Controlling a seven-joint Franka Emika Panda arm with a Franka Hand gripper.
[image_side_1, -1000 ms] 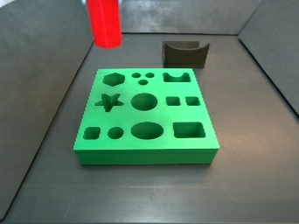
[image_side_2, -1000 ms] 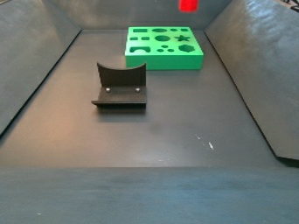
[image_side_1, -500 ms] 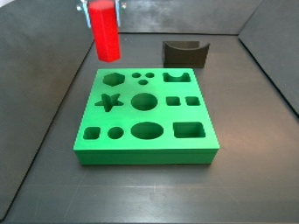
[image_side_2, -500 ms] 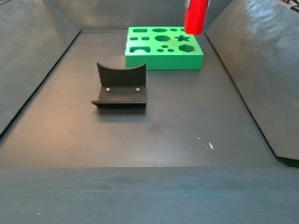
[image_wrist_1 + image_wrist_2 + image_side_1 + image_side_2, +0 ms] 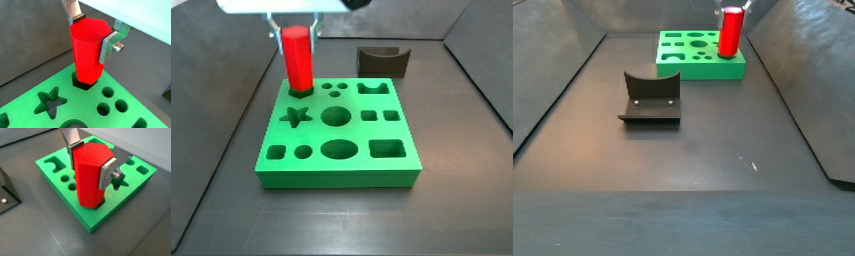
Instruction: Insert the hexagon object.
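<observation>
My gripper (image 5: pixel 93 31) is shut on the hexagon object (image 5: pixel 87 52), a bright red faceted peg, held upright by its top end. Both wrist views show the silver fingers clamped on opposite sides of it (image 5: pixel 88 173). The peg's lower end meets a dark hexagonal hole (image 5: pixel 81 85) at a corner of the green board (image 5: pixel 338 135). In a side view the peg (image 5: pixel 298 58) stands at the board's far left corner with the gripper (image 5: pixel 294 27) above it. In a side view it stands at the board's corner (image 5: pixel 730 32).
The green board (image 5: pixel 700 55) holds several other shaped holes, among them a star (image 5: pixel 295 116), circles and squares. A dark grey curved block (image 5: pixel 384 60) stands behind the board, and shows nearer in a side view (image 5: pixel 651 98). Grey walls enclose the floor.
The gripper has come down with the red peg, from well above the board's far left corner to its lower end at the hole.
</observation>
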